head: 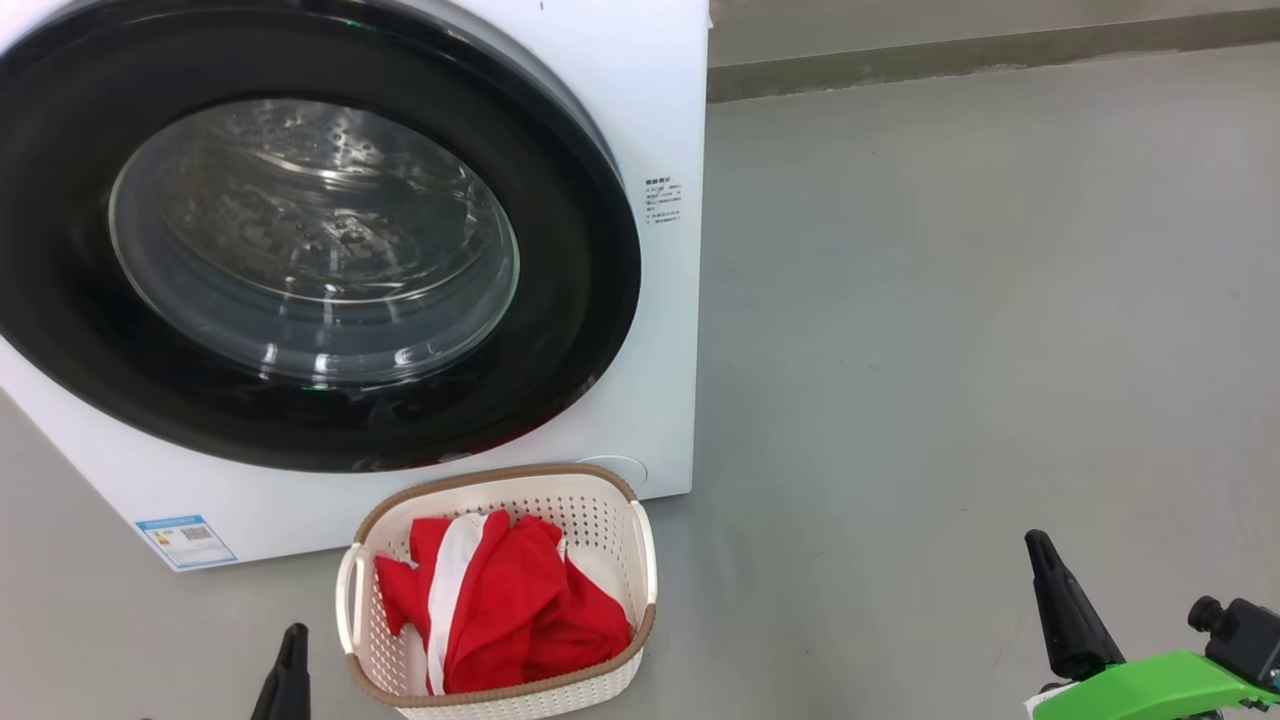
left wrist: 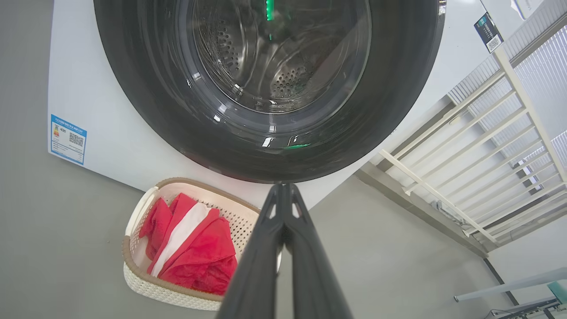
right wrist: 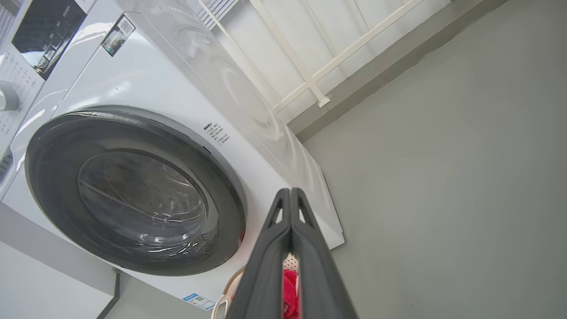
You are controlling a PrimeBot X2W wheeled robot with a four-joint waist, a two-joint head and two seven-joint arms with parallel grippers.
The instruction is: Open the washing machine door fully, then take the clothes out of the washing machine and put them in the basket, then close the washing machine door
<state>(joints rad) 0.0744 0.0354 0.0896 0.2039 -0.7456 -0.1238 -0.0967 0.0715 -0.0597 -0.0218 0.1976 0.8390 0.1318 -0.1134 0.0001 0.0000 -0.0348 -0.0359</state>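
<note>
The washing machine door (head: 300, 240) sits flush against the white washing machine (head: 650, 90), its glass showing the steel drum behind. The red clothes (head: 510, 600) with a white stripe lie in the basket (head: 490, 478), which stands on the grey floor (head: 950, 350) just before the machine. A blue-edged sticker (head: 186, 540) with a QR code and a small block of print (head: 663, 202) are too fine to read. The left gripper (left wrist: 283, 188) and the right gripper (right wrist: 290, 191) both have their fingers pressed together, holding nothing.
</note>
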